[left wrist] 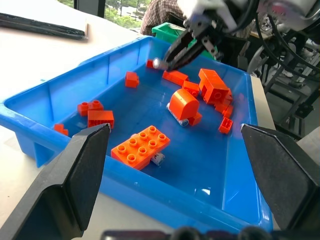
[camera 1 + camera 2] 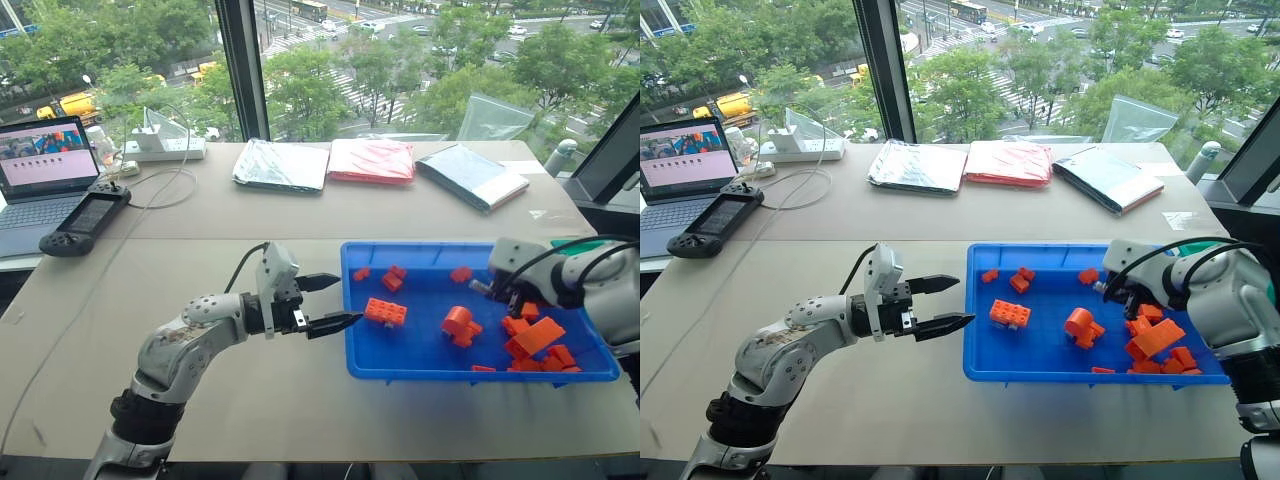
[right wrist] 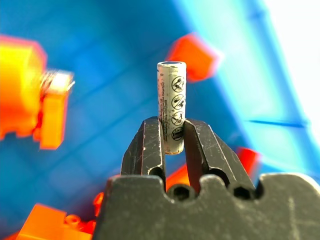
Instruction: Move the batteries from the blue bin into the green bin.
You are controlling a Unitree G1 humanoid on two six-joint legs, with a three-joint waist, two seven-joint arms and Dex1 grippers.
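— Closest to the lens, what does the right claw [image 3: 172, 136] have?
— One battery [image 3: 171, 106], pinched by its lower end between the two black fingers, which are closed tight on it. It stands straight out past the fingertips, and printed symbols run down its side.
— Where is that claw?
— Over the right part of the blue bin [image 2: 420, 352], above the heap of orange bricks [image 2: 535, 340] at that end. The left wrist view shows the battery's silver end glinting at the fingertips, clear of the bin floor.
— Any other batteries?
— Two more small silver cylinders lie in the bin. One battery end [image 1: 158, 159] peeks out from under the flat eight-stud brick [image 1: 140, 147]; another cylinder [image 1: 182, 121] lies against the rounded orange piece [image 1: 182, 103] in the middle.
— And the green bin?
— A corner of the green bin [image 1: 170, 31] shows past the far end of the blue one, on the robot's right.
— The left claw?
— The left claw [image 2: 326, 302] hangs level just outside the blue bin's left wall, its fingers spread wide with nothing between them.
— What else is on the worktop [image 2: 250, 240]?
— Three flat packets [image 2: 371, 161] along the far edge, and a laptop [image 2: 40, 170], a handheld controller [image 2: 86, 221] and a power strip [image 2: 165, 149] at the far left.
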